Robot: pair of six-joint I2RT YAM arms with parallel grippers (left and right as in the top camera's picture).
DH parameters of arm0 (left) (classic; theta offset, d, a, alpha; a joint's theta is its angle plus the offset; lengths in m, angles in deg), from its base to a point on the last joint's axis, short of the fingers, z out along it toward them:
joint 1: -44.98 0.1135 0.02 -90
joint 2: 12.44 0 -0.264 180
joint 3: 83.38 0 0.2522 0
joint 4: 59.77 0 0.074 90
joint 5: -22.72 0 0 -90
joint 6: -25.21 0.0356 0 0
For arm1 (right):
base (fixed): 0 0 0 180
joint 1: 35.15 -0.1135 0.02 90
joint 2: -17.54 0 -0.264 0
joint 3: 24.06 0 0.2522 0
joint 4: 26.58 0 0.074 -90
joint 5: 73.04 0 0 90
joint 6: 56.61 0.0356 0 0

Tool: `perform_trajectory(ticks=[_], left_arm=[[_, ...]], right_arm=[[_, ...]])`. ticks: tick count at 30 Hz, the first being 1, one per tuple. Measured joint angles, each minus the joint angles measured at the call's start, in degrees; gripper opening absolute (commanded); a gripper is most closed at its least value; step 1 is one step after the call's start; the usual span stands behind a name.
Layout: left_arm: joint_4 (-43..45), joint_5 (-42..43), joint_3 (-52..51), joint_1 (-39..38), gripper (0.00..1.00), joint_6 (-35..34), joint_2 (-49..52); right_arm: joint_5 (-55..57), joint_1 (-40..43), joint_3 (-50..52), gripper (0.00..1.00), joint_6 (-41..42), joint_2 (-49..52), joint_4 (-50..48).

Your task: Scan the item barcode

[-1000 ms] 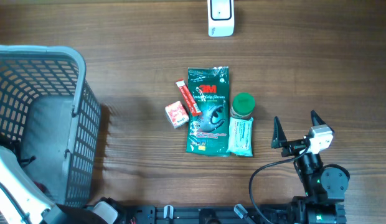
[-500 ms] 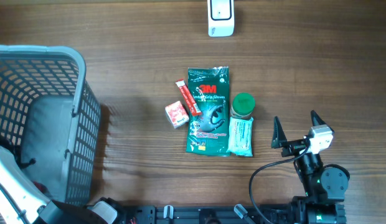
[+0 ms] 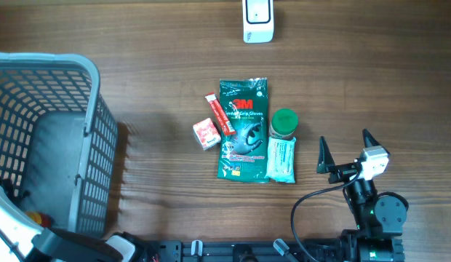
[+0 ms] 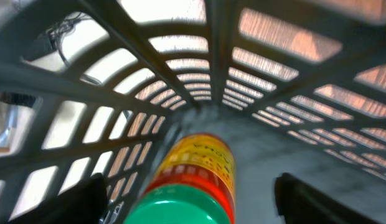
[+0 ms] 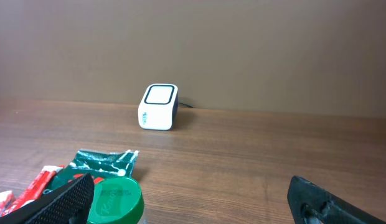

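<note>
A white barcode scanner stands at the table's far edge, also in the right wrist view. Mid-table lie a green glove pack, a red stick packet, a small red box, a green-lidded jar and a teal packet. My left gripper is inside the grey basket, open, its fingers either side of a yellow-and-red can with a green lid, with gaps showing. My right gripper rests open near the front right, nothing between its fingers.
The basket's mesh walls close in around the left gripper. My white left arm enters the basket at the bottom-left corner. A black cable loops beside the right arm's base. The green jar lid sits just by the right gripper's left finger.
The left arm has slid toward the bottom edge of the overhead view, uncovering a red-and-yellow spot on the basket floor. The right arm and the table items have not moved.
</note>
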Motion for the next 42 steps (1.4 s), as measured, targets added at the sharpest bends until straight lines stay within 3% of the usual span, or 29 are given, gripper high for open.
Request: perform_trajectory(ticks=[5,8,10,19,31,42], left_arm=[[-0.55,1.46,0.0,0.0,0.5,-0.09,2.1],[-0.59,1.7,0.0,0.0,0.46,-0.26,2.14],[-0.57,1.7,0.02,0.0,0.38,-0.31,2.12],[-0.63,1.95,0.26,-1.16,0.37,-0.52,1.42],[0.76,5.29,1.18,-16.63,0.39,-0.5,-2.71],[1.53,5.9,1.2,-22.01,0.4,1.29,-0.74]], right_arm=[[0.0,0.0,0.0,1.0,0.0,0.0,0.0],[0.0,0.0,0.0,1.0,0.0,0.0,0.0],[0.0,0.0,0.0,1.0,0.0,0.0,0.0],[0.0,0.0,0.0,1.0,0.0,0.0,0.0],[0.0,0.0,0.0,1.0,0.0,0.02,0.0],[0.0,0.0,0.0,1.0,0.0,0.0,0.0]])
